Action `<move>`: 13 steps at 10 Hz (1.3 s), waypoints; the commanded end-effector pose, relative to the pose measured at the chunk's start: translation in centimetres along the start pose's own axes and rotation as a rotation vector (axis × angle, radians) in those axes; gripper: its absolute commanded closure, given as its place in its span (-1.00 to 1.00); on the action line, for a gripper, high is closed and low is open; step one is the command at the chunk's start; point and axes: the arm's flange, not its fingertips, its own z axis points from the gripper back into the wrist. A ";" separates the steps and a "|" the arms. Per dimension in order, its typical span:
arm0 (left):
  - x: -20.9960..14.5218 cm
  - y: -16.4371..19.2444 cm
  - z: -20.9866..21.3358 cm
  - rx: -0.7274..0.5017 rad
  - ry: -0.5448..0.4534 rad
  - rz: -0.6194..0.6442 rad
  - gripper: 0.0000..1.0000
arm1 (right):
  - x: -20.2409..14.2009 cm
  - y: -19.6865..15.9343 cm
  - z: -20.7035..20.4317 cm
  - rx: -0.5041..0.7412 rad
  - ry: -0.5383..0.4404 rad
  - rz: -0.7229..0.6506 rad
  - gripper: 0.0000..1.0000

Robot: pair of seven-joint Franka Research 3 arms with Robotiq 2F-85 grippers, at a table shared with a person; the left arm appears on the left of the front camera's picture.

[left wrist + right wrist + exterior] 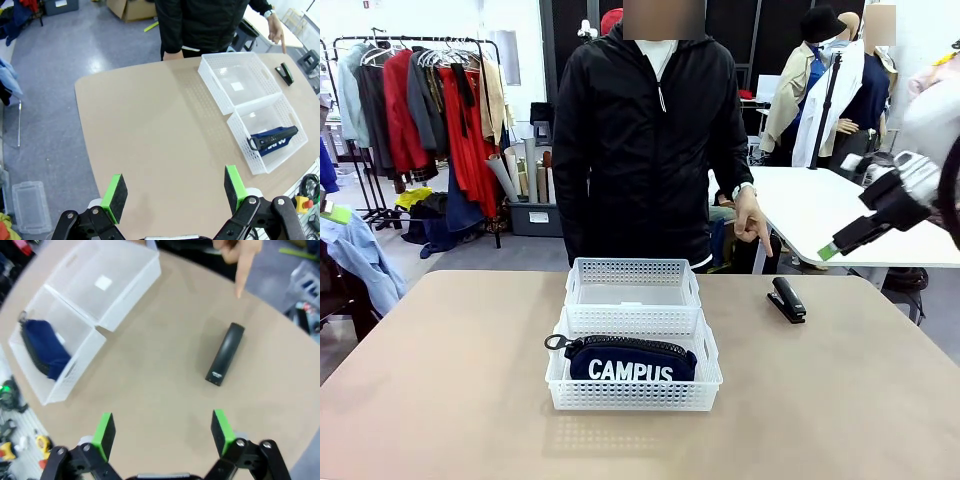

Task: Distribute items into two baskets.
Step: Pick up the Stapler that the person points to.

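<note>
On the tan bench (440, 380), a white rectangular plastic basket with perforated sides, the near basket (635, 395), is set closest to the robot. A 2nd basket of the same make, the far basket (632, 271), is butted against its far side.

Inside the near basket, the navy blue zippered fabric pouch lettered "CAMPUS" (632, 362) is already lodged, so 1 of the 2 items can be judged as placed. The far basket is seen holding nothing.

Beyond the near basket's right far corner, the small black stapler (786, 298) is lying flat on the bare bench, well apart from both baskets. A finger of the person's hand (752, 218) is pointed toward it. The remaining step is judged to be the moving of the stapler, presumably into the far basket.

The right end effector (162, 427) is held high to the right of the near basket. Its fingers are spread wide with nothing between them, and the stapler is seen ahead of it in the right wrist view. The left end effector (175, 192) is likewise spread apart and unladen, raised well to the left of the near basket.
</note>
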 end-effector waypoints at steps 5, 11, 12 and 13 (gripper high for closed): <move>0.0 -0.2 0.0 -0.008 -0.003 0.007 -1.00 | 3.4 -2.1 -7.5 -0.108 0.213 0.015 -1.00; 0.0 -0.2 0.0 -0.008 -0.003 0.007 -1.00 | 4.7 -5.3 -12.1 -0.229 0.249 0.056 -1.00; 0.0 -0.2 0.0 -0.008 -0.003 0.007 -1.00 | 5.1 -5.7 -12.6 -0.227 0.251 0.051 -1.00; 0.0 -0.2 0.0 -0.008 -0.003 0.007 -1.00 | 5.4 -5.8 -13.0 -0.225 0.252 0.036 -1.00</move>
